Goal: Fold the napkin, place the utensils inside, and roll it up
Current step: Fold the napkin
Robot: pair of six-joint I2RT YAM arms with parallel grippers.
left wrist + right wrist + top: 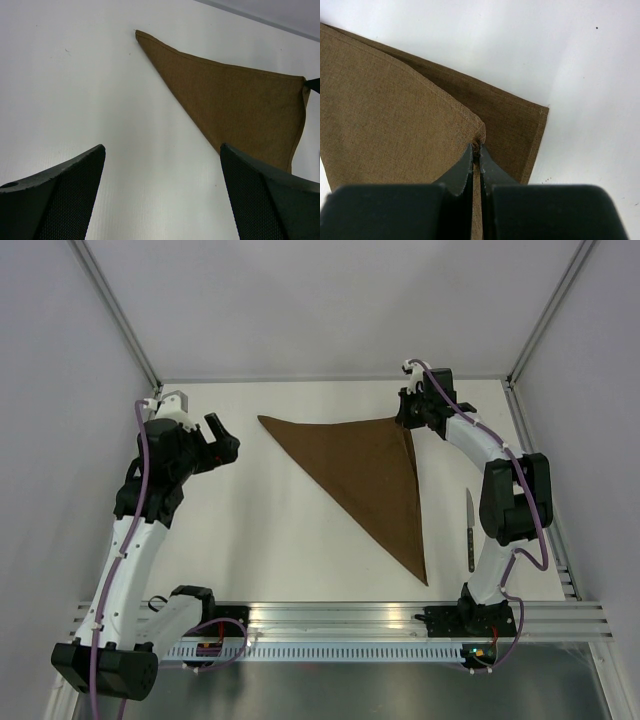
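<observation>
Right gripper (476, 150) fingers fill the bottom of the right wrist cam, clenched tight w/ a bit of cloth nipped at the tips. What's nipped is the corner of the upper layer of the napkin (385, 115). Lower layer's corner sticks out past it toward the right of that view, so the 2 layers don't line up exactly there. Hem stitching shows along that lower layer's edge.

From the top cam, napkin is folded into a triangle, lying flat on the white table (250, 540), centre-right. One point sits far left and one far right, where the right gripper has it. Third, long point reaches toward the near edge & ends just short of the rail (330, 620). Right edge runs approx straight near-to-far; long diagonal edge faces the left arm.

Knife (470, 530) lies on the table to the right of the napkin, apart from it, close by the right arm's lower link. Blade end points far, dark handle near, roughly parallel to the napkin's right edge.

Left gripper (222, 438): jaws spread wide, grasping nothing, off to the left of the napkin's far-left point & clear of it. Left wrist cam shows both fingers low in frame w/ bare table btwn them and the cloth beyond.
</observation>
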